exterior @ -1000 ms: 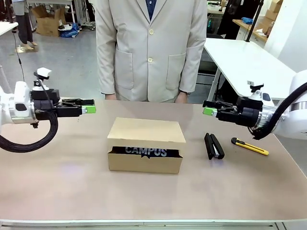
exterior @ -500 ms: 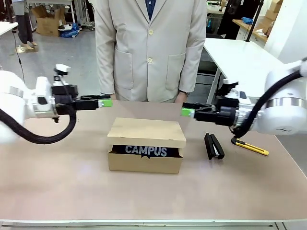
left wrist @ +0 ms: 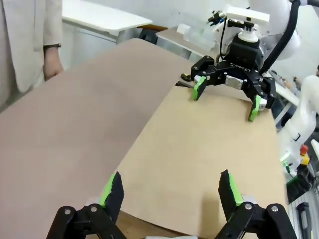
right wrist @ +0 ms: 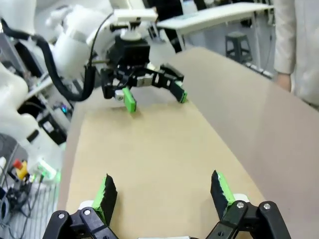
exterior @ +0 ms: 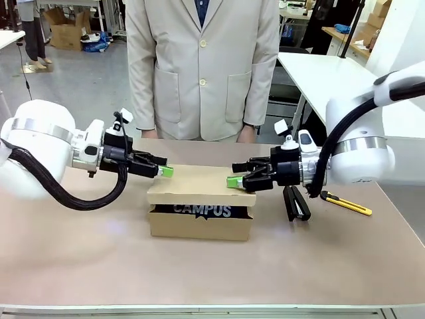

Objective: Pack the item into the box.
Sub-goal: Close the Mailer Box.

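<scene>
Both grippers over the lid, jaws spread wide, holding nothing.

On your left, the left gripper [exterior: 166, 171] hovers at the box [exterior: 201, 212] lid's left edge; the item [exterior: 202, 210] lies inside, below both jaws; the right gripper [exterior: 234, 181] hovers at the lid's right edge.

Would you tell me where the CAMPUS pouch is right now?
In the front view, the pouch sits inside the box at table centre, under its lid flap.
</scene>
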You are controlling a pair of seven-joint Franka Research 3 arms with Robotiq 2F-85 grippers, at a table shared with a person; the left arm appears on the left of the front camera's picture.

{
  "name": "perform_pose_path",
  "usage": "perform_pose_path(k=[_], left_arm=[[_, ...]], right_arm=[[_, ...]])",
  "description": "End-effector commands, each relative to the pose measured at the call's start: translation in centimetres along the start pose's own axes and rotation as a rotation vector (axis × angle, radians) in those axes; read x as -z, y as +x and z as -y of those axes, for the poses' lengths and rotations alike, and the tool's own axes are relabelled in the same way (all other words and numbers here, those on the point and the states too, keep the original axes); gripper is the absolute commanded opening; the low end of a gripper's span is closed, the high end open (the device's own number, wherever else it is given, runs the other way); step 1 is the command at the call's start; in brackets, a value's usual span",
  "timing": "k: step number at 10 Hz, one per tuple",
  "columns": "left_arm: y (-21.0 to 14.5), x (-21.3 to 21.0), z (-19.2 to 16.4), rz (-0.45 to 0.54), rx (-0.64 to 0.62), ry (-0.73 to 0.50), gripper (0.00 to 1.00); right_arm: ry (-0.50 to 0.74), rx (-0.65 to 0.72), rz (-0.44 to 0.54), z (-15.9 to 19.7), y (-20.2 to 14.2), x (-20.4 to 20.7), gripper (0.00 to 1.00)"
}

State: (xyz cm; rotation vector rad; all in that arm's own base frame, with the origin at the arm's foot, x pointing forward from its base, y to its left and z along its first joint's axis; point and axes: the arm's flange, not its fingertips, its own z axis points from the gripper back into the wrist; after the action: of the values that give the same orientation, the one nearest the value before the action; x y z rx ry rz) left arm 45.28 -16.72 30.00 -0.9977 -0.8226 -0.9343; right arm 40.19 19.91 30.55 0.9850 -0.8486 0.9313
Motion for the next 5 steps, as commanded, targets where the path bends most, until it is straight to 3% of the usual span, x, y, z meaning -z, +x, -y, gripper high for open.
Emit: perform_pose_path(k=[1, 5], left_arm=[[-0.1, 0.7, 1.1, -0.066, 0.024, 0.005, 1.0], [-0.1, 2.3, 1.3, -0.114, 0.061, 0.015, 1.0]], right_arm=[[-0.039, -0.061, -0.096, -0.2, -0.7, 0.8, 1.0], [-0.095, -0.053, -0.157, 0.4, -1.9, -0.4, 1.0]])
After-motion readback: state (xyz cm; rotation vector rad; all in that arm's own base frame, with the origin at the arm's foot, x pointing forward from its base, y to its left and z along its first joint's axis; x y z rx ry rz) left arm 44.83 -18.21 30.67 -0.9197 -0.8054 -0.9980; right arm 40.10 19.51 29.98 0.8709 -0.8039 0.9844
